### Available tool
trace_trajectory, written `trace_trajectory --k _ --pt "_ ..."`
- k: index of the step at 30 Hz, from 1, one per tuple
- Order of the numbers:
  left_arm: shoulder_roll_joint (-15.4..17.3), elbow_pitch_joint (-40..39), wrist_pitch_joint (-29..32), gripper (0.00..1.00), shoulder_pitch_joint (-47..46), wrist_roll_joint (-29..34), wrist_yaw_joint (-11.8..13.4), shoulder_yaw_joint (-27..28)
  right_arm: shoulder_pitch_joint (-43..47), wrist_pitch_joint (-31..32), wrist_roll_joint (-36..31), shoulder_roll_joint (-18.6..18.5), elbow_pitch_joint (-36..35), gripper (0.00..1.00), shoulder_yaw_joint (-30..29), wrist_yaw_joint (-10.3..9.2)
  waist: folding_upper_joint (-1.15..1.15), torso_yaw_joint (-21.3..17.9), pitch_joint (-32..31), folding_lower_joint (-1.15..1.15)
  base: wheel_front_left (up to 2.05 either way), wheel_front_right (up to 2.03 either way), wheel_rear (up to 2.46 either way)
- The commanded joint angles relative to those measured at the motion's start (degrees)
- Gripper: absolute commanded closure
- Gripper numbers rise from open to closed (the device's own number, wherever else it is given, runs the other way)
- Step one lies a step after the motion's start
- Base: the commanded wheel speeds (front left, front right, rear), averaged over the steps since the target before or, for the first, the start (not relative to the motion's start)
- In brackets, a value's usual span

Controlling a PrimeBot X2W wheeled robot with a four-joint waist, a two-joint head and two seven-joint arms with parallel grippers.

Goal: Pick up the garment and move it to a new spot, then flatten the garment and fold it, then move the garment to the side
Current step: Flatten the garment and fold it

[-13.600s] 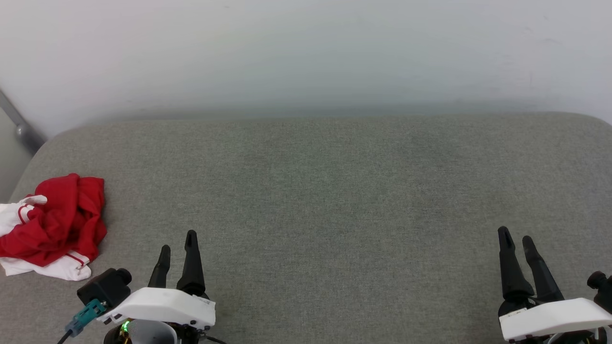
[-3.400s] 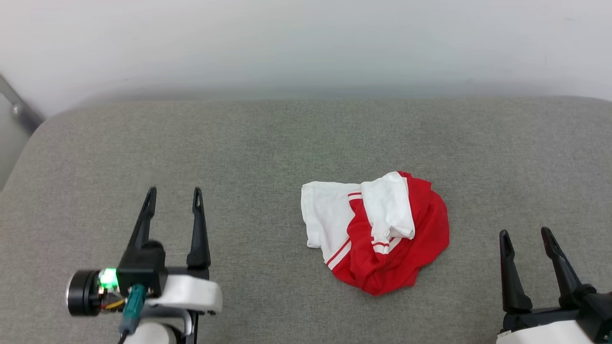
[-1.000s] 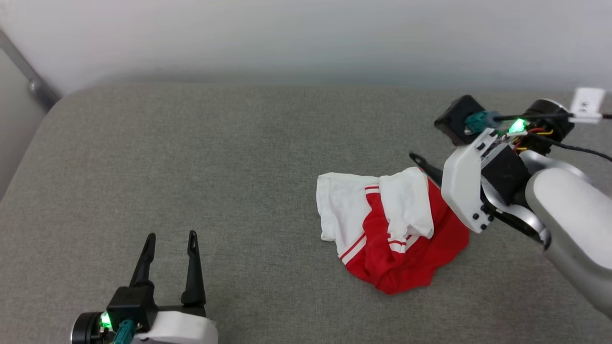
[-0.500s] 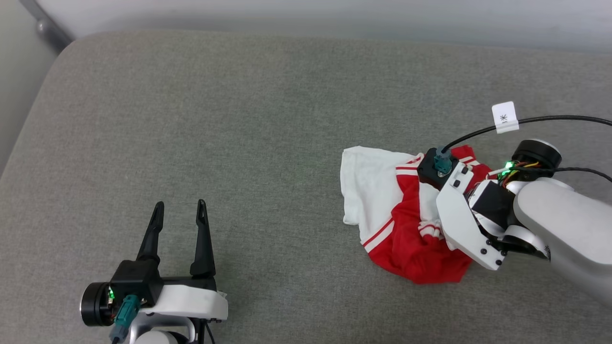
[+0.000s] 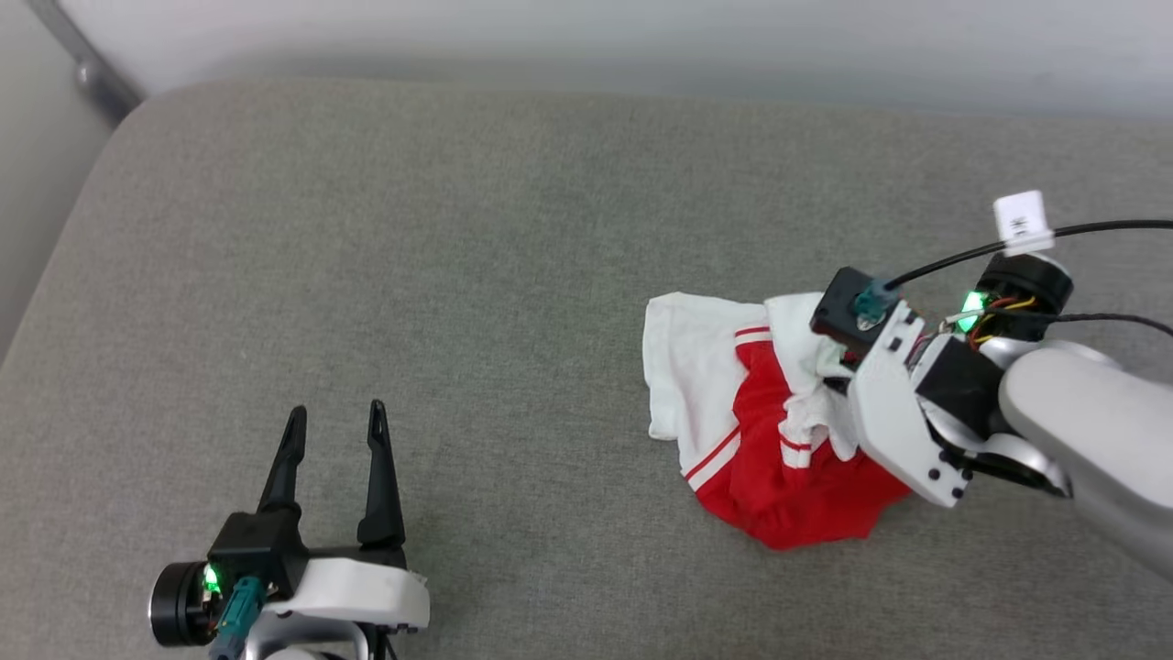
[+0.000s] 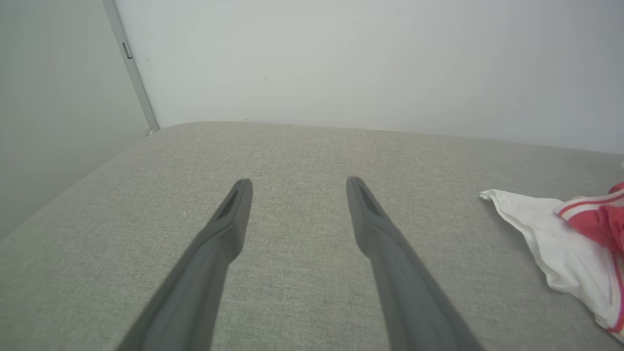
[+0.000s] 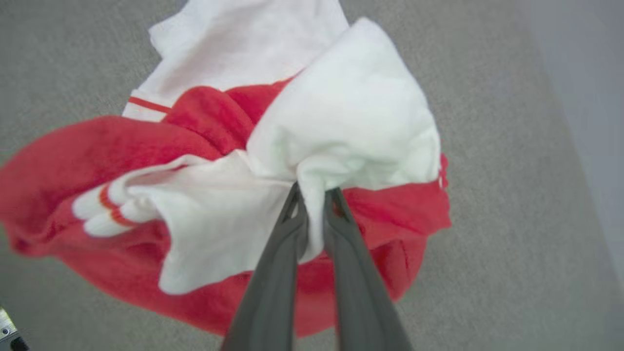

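Where the head view gives the back of the right tool point(image 7: 314, 192), the right wrist view shows it pinching the garment point(image 7: 351, 107). It gaped a second ago.

A grey, woven-fabric padded surface point(image 5: 440, 275) takes up most of the head view, with its rounded corner at the upper left of the frame. One thing lies directly on it: a crumpled red soft-fabric garment point(image 5: 779, 486) with white short sleeves and red-and-white striped trim, right of centre. One white sleeve spreads flat at the heap's left; the red body bunches toward the lower right.

In the left wrist view the surface point(image 6: 302, 146) stretches away bare, and the garment point(image 6: 546, 229) sits at the right edge. In the right wrist view, grey surface point(image 7: 512, 219) rings the garment point(image 7: 195, 136).
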Motion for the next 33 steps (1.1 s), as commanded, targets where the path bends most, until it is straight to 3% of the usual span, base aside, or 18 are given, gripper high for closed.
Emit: trace_trajectory --k 1,7,12,15,20,26,27,28,29,33 --pt "-0.07 0.04 -0.15 0.00 0.92 0.28 0.17 0.38 -1.01 -2.13 0.48 -1.18 -0.51 1.00 -0.23 -0.04 0.00 -1.44 -2.22 -0.01 0.00 0.00 0.00" --pt "-0.08 -0.13 -0.15 0.00 3.60 0.43 0.52 0.80 3.56 -10.27 3.19 -7.50 -1.99 1.00 -4.15 -0.04 0.00 -3.91 -5.80 -0.01 0.00 0.00 0.00" --pt "-0.07 -0.77 -0.15 0.00 5.40 0.41 0.63 1.42 12.60 -14.38 5.43 -14.56 -2.07 1.00 -9.24 -0.04 0.00 -5.50 -7.06 -0.01 0.00 0.00 0.00" --pt "-0.06 -1.01 -0.15 0.00 6.25 0.27 0.66 1.99 19.77 -16.16 6.44 -16.57 0.06 1.00 -12.04 -0.03 0.00 -6.59 -7.03 -0.01 0.00 0.00 0.00" --pt "-0.07 -0.87 -0.15 0.00 6.51 0.41 0.27 1.89 30.01 -18.42 8.71 -14.72 7.05 1.00 -16.27 -0.04 0.00 -7.56 -6.48 -0.01 0.00 0.00 0.00" --pt "-0.07 -0.17 -0.15 0.00 5.53 1.01 -0.21 1.87 37.28 -21.04 8.68 -9.67 12.91 1.00 -18.80 -0.03 0.00 -8.04 -6.63 -0.01 0.00 0.00 0.00" --pt "-0.07 -0.08 -0.15 0.00 5.59 1.15 -0.29 2.01 37.28 -22.31 8.47 -9.01 13.52 0.70 -19.93 -0.03 0.00 -8.22 -6.98 -0.01 0.00 0.00 0.00" --pt "-0.07 0.02 -0.15 0.00 5.75 1.35 -0.49 2.09 37.22 -23.64 7.82 -8.67 13.96 0.31 -21.18 -0.03 0.00 -8.40 -7.41 -0.01 0.00 0.00 0.00" --pt "-0.07 0.20 -0.15 0.00 6.02 1.49 -0.60 2.25 37.05 -25.22 7.11 -8.59 14.21 0.00 -22.60 -0.03 0.00 -8.62 -7.88 -0.01 0.00 0.00 0.00" --pt "-0.05 0.73 -0.15 0.00 6.14 2.51 -1.68 2.50 37.87 -31.00 3.91 -8.71 13.96 0.00 -28.77 -0.03 0.00 -9.20 -9.67 -0.01 0.00 0.00 0.00"
